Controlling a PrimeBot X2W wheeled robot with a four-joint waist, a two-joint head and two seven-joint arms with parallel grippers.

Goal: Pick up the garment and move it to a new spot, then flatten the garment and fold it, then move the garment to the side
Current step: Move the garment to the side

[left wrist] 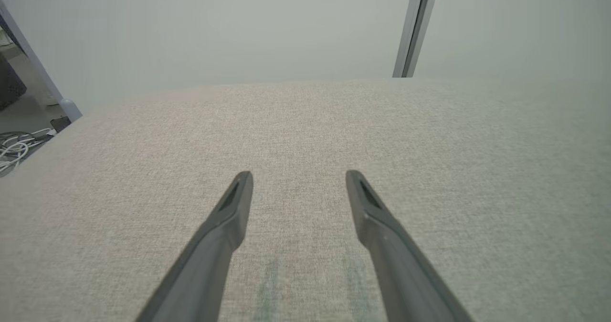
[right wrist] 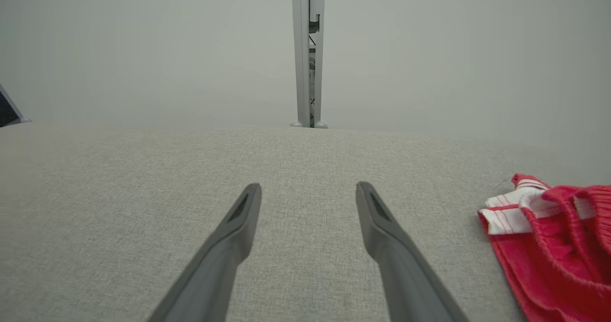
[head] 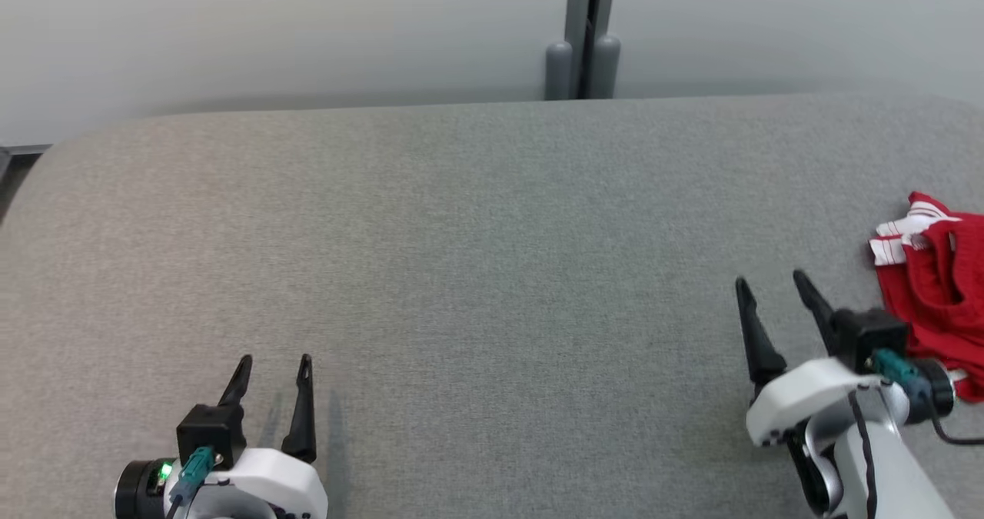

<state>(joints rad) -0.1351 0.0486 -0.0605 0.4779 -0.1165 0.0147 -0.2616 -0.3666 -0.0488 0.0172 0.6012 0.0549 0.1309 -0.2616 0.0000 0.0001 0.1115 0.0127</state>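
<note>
Garment, red with white trim, lies bunched at the tabletop's right edge just beside the right hand, spread wide and empty like the left hand, so the setting-aside looks done and that arm need only draw clear without snagging it.

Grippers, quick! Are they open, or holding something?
Left gripper: open, holding nothing.
Right gripper: open, holding nothing; the red garment lies beside it.
</note>
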